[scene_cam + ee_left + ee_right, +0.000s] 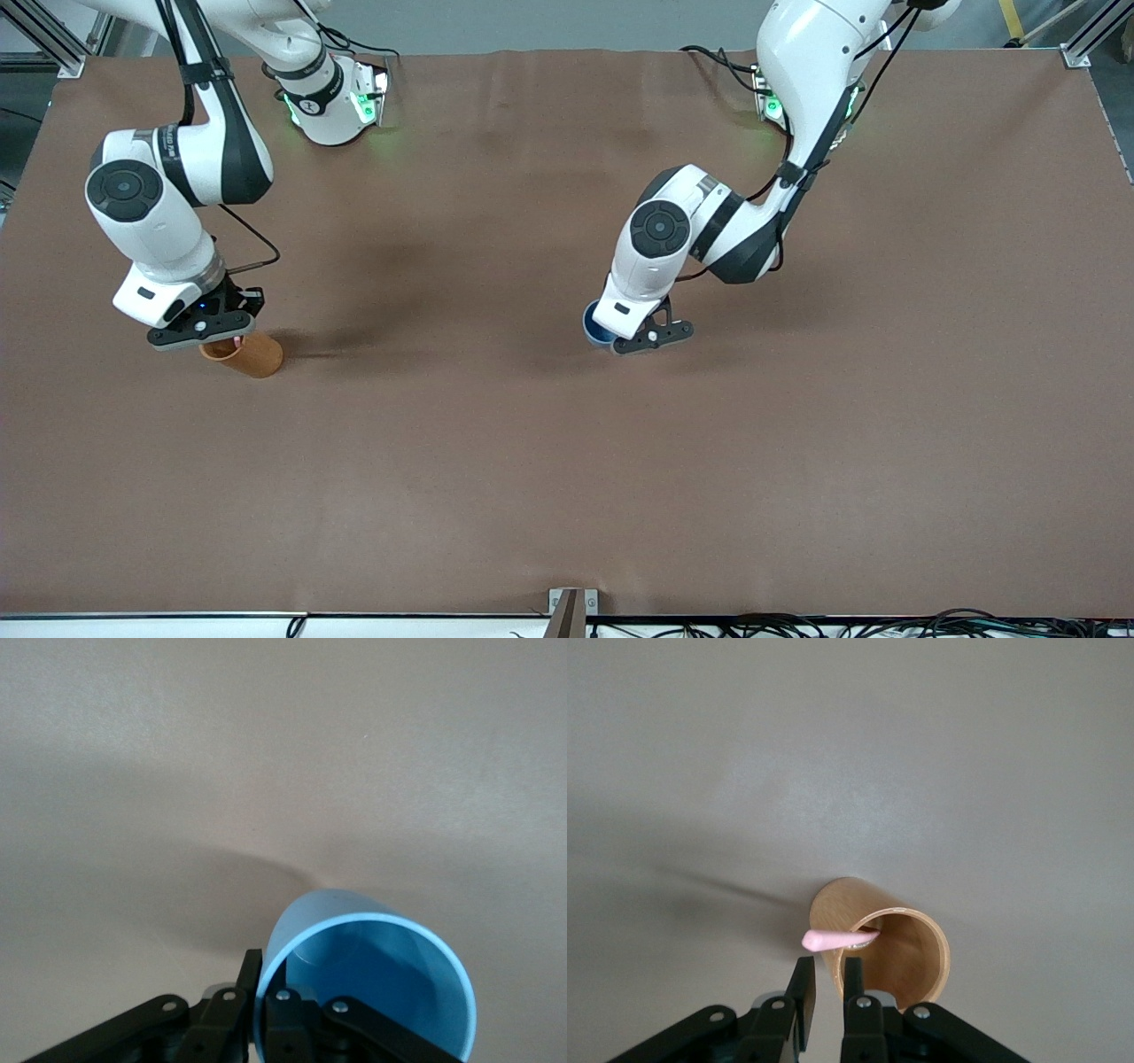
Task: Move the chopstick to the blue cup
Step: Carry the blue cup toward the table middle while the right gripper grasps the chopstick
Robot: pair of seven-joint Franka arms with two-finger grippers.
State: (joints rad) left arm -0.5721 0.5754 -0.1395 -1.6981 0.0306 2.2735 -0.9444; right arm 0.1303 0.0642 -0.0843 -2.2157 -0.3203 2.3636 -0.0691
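Currently:
Left end effector (640, 341): clamped on the blue cup's (372, 979) rim, steadying it mid-surface.
Right end effector (826, 992): nearly closed at the chopstick (837, 939); grip unclear.
Chopstick: leaning in the orange holder (246, 354), toward the right arm's end.

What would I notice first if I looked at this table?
Probably the two white robot arms bending down over the brown table, each at a cup. The left gripper is shut on the rim of the blue cup, mid-table. Toward the right arm's end, the right gripper is at the rim of the orange-brown holder, where a pink chopstick pokes out.
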